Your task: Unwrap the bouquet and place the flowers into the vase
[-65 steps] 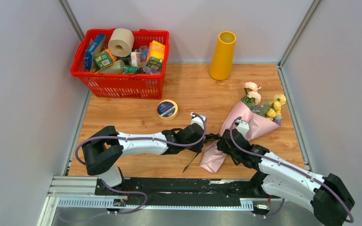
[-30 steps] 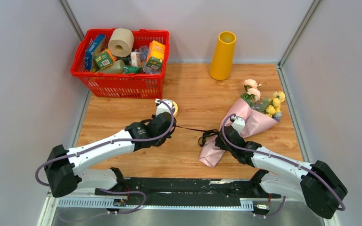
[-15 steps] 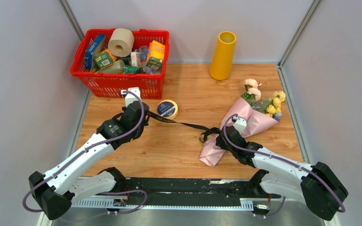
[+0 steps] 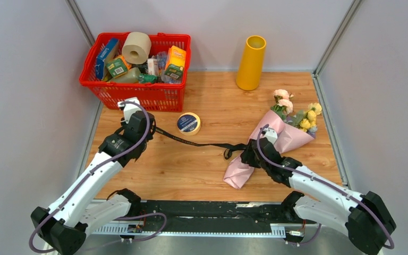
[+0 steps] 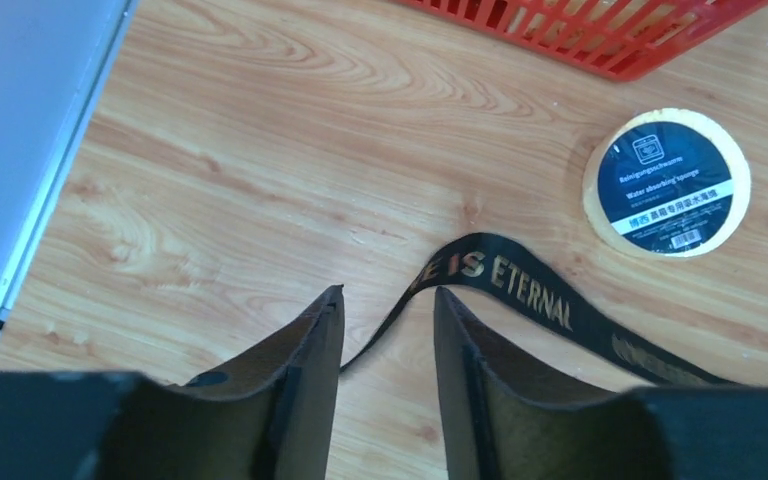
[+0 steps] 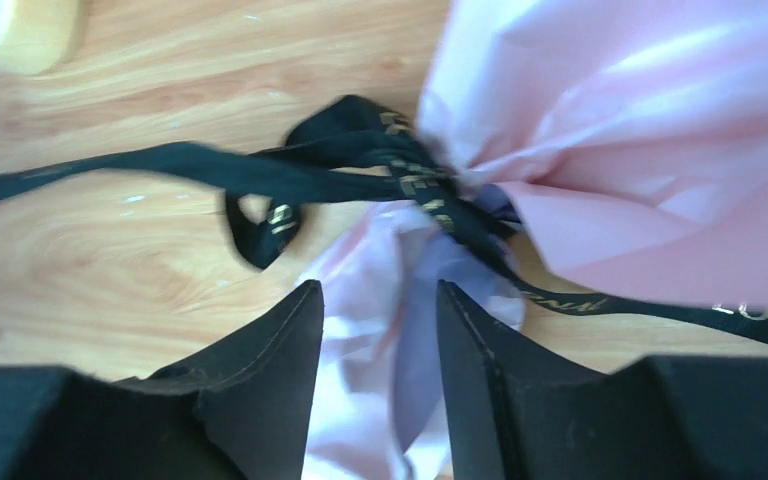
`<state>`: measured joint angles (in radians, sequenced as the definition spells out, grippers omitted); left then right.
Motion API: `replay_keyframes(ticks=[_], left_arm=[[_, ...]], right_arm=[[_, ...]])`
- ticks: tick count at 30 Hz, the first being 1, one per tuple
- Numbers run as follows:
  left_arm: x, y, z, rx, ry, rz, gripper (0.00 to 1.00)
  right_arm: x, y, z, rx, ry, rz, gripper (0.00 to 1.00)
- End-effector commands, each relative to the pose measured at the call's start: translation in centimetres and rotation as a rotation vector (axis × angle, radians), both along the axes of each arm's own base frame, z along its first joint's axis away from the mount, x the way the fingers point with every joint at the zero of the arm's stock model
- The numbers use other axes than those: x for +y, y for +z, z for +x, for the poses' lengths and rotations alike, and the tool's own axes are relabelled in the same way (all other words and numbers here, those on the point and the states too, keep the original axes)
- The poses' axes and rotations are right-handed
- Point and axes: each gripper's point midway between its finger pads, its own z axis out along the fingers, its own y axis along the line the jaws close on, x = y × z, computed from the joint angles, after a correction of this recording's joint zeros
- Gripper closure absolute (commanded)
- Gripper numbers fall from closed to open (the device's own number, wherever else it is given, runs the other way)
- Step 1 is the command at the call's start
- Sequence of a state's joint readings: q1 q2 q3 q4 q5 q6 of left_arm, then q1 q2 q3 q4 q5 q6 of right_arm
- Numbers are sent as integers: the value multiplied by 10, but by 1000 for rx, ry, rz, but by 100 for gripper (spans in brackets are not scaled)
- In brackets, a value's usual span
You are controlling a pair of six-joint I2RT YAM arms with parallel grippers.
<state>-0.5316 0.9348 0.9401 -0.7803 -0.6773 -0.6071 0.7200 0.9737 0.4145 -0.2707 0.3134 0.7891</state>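
- between the fingers of the left claw [image 5: 388, 300], which stand apart with bare wood showing in the gap, runs the free end of the black ribbon [image 5: 520, 285]; the fingers are not closed on it, so this claw is released, high over the table [image 5: 210, 150].
- ahead and to the right of that claw a round yellow disc [image 5: 668, 180] with a dark blue label lies flat on the wood; the red basket [image 5: 600, 40] stands just beyond it.
- from the left claw the ribbon runs across the wood to the right claw [image 6: 378, 300], where it is bunched in a loose knot around the waist of the bouquet [image 4: 279, 135].
- the right claw sits over the lilac tail of the wrapping, just below the knot; its fingers straddle the paper, and i cannot tell whether they pinch it or only frame it.
- beyond the right claw the cone widens, lying on its side, and the flowers [image 4: 297, 114] poke out of its far end, pink, yellow and pale blue.
- the vase [image 4: 251, 62] stands upright well beyond the right claw, at the back edge of the table, apart from both bouquet and basket.
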Motion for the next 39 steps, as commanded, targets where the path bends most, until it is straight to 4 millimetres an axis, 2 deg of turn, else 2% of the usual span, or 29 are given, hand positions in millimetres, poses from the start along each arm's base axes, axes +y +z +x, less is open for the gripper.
replay_keyframes(ticks=[1, 3, 6, 9, 10, 13, 18, 24, 26, 28, 30, 31, 35, 36, 37, 38, 39], left_arm=[[-6, 2, -2, -10, -21, -54, 49], [-17, 1, 1, -17, -74, -89, 40], [-48, -9, 0, 30, -229, -162, 39], [-83, -17, 1, 54, -370, -264, 39], [-98, -26, -5, 88, -441, -310, 39], [-119, -41, -6, 120, -502, -393, 38], [-131, -72, -15, 235, -539, -418, 37], [-125, -81, -19, 256, -522, -398, 37], [-125, -81, -20, 257, -532, -400, 37], [-127, -80, -22, 263, -547, -403, 37], [-128, -79, -24, 263, -557, -409, 37], [-128, -78, -25, 261, -564, -410, 37], [-133, -77, -29, 256, -596, -432, 37], [-138, -76, -28, 242, -617, -452, 37], [-145, -82, -36, 271, -650, -493, 37], [-153, -79, -34, 254, -673, -524, 37], [-160, -85, -43, 287, -703, -574, 37]], right_arm=[[22, 58, 1, -59, 113, 83, 49], [24, 73, 1, -81, 145, 87, 48], [22, 84, 6, -120, 164, 48, 47], [5, 80, 18, -138, 116, -54, 45], [1, 77, 21, -130, 105, -85, 45], [-11, 62, 28, -69, 75, -170, 48], [-19, 37, 26, 32, 90, -230, 52], [-32, 15, 24, 81, 63, -310, 54], [-32, 11, 24, 93, 65, -321, 60], [-30, 11, 24, 97, 79, -318, 72], [-25, 20, 26, 82, 102, -301, 91], [-23, 33, 27, 73, 99, -287, 100], [-16, 103, 42, -52, 55, -203, 100], [-14, 119, 45, -91, 43, -174, 100], [-11, 133, 49, -122, 35, -148, 100], [-9, 143, 53, -146, 29, -134, 100], [-6, 153, 58, -176, 32, -121, 100]])
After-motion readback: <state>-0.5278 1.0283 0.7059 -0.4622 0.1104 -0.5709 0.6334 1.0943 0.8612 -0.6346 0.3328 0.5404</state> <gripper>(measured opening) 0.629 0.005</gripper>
